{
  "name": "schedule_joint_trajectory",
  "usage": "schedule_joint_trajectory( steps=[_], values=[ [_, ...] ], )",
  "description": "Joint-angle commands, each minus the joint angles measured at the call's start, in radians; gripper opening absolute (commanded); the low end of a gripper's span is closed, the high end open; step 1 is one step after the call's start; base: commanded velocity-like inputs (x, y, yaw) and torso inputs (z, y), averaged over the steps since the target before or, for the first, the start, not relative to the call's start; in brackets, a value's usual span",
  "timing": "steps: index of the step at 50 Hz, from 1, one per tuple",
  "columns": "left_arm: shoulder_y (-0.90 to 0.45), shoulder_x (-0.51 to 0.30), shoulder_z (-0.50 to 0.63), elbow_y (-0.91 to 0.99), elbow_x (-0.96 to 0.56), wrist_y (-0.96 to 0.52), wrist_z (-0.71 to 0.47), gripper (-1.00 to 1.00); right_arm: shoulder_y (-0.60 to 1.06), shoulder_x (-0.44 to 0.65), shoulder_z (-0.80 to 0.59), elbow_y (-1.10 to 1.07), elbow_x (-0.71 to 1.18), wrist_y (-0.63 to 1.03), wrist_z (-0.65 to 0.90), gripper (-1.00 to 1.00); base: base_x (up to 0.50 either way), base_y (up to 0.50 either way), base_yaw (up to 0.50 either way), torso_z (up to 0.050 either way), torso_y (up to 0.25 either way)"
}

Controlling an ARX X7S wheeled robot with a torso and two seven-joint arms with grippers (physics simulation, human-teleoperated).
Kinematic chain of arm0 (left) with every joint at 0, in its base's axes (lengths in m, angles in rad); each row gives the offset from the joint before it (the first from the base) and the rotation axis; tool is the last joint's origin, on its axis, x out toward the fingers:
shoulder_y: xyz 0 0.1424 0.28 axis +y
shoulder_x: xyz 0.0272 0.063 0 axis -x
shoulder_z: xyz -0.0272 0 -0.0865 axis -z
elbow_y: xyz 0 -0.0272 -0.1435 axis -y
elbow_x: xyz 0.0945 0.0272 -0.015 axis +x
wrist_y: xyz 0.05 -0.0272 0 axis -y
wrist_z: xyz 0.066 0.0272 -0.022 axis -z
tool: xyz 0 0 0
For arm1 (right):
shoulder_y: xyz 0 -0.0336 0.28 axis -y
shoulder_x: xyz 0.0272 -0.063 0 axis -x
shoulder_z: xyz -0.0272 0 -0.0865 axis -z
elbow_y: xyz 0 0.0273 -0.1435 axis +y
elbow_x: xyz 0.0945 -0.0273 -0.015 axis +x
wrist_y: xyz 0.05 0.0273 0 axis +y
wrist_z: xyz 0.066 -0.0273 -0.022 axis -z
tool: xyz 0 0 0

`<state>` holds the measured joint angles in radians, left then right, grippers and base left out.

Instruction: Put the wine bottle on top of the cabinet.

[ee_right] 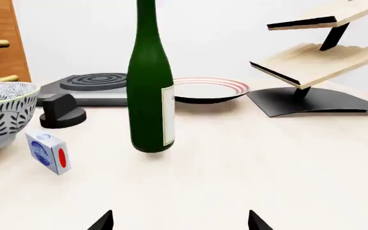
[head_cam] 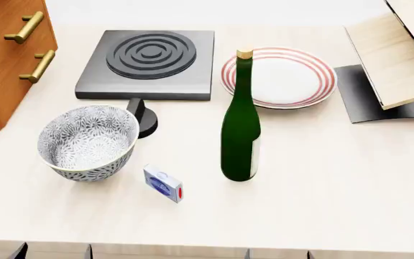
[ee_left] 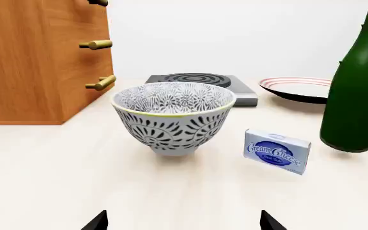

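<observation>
So the bottle (head_cam: 240, 129) was standing upright on the desk (head_cam: 336, 183), roughly mid-desk and toward the front half, cork (head_cam: 245, 53) on top, pale label facing the right side. Nothing was touching it. The cabinet (head_cam: 6, 59) sat at the far left corner with its brass handles (head_cam: 24, 27) facing inward, well apart from the bottle.

Between them I had a patterned bowl (head_cam: 88, 141) near the left front, with a small cream cheese box (head_cam: 163, 183) just beside it toward the bottle, standing on edge. A black knob (head_cam: 142, 117) sat right behind the bowl, at the front edge of the burner (head_cam: 149, 62). That burner was along the back edge, and a red-striped plate (head_cam: 286, 75) sat next to it, behind the bottle. A pale slanted rack (head_cam: 398, 59) on a black base filled the far right corner.

As for my grippers: in the left wrist view I only got the two dark fingertips of the left gripper (ee_left: 184, 221), spread wide apart with nothing between them, pointed at the bowl with the bottle (ee_left: 358, 91) off to one side. Same story for the right gripper (ee_right: 179, 220), tips spread and bare, low over the desk and facing the bottle (ee_right: 149, 91) pretty much straight on, but not near it. From the head camera I could barely see either one at the front edge.
</observation>
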<state>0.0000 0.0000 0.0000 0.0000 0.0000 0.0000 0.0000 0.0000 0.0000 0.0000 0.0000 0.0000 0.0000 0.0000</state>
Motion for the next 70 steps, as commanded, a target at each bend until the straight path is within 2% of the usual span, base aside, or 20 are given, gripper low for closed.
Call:
schedule_joint_trajectory(
  steps=[1, 22, 28, 45, 57, 65, 70],
  values=[
    [0.000, -0.010, 0.011, 0.000, -0.010, 0.000, 0.000, 1.00, 0.000, 0.009, -0.013, 0.000, 0.009, 0.000, 0.000, 1.00, 0.00, 0.00, 0.00, 0.000, 0.000],
    [-0.004, -0.060, 0.071, -0.009, -0.061, 0.011, -0.069, 1.00, 0.002, 0.062, -0.075, 0.004, 0.058, -0.002, 0.070, 1.00, 0.00, 0.00, 0.00, 0.000, 0.000],
    [0.016, -0.075, 0.074, 0.054, -0.058, 0.011, -0.093, 1.00, -0.003, 0.070, -0.079, -0.014, 0.060, 0.002, 0.092, 1.00, 0.00, 0.00, 0.00, 0.000, 0.000],
    [0.048, -0.113, 0.098, 0.404, -0.062, -0.152, -0.133, 1.00, -0.031, 0.102, -0.080, -0.426, 0.117, 0.193, 0.138, 1.00, 0.00, 0.00, 0.00, 0.000, 0.000],
    [0.036, -0.140, 0.123, 0.702, -0.046, -0.318, -0.162, 1.00, 0.013, 0.140, -0.022, -0.829, 0.247, 0.458, 0.190, 1.00, 0.00, 0.00, 0.00, 0.000, 0.000],
    [-0.025, -0.146, 0.138, 0.865, -0.043, -0.456, -0.175, 1.00, 0.046, 0.165, -0.009, -0.966, 0.275, 0.549, 0.225, 1.00, 0.00, 0.00, 0.00, 0.000, 0.000],
    [-0.029, -0.150, 0.153, 0.892, -0.034, -0.472, -0.184, 1.00, 0.064, 0.172, 0.016, -1.007, 0.311, 0.584, 0.241, 1.00, 0.00, 0.00, 0.00, 0.000, 0.000]
  ],
)
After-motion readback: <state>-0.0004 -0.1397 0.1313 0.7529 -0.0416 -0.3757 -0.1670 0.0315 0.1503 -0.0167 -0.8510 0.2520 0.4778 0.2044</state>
